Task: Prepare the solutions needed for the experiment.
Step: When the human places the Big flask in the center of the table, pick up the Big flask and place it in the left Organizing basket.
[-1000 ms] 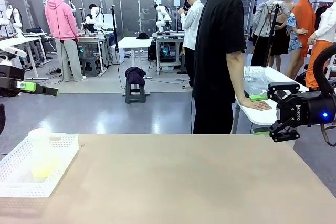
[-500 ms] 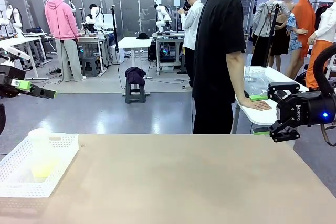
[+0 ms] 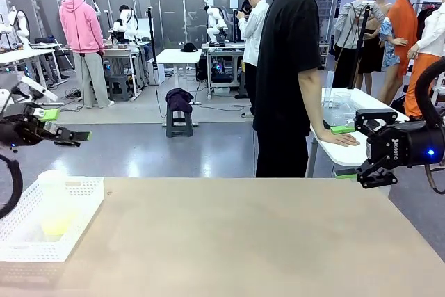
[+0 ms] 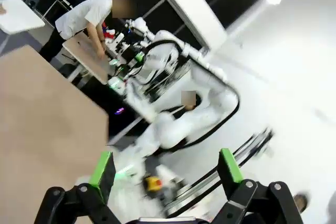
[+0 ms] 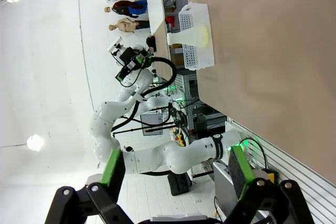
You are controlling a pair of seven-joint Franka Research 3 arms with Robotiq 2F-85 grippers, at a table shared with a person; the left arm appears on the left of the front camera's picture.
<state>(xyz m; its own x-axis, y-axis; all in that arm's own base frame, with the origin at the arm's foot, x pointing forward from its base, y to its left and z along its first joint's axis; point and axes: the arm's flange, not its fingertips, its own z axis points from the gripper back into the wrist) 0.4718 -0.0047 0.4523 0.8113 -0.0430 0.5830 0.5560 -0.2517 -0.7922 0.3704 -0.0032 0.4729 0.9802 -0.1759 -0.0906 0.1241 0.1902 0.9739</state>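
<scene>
Beside basket (right wrist): left hand agape.

Matt table, perforated plastic basket

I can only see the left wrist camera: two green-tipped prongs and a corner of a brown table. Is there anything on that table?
Observer: Yes. A white basket sits at the left end of the table, and a frosted cup stands in it.
Operator: Is the cup empty?
Observer: No, there is pale yellow-green liquid in its bottom.
Operator: Is my pincer close to it?
Observer: The left pincer hangs open in the air, higher than the basket and apart from the cup.
Operator: And the other arm?
Observer: The right pincer is open too, off the table's right side, holding nothing.
</scene>
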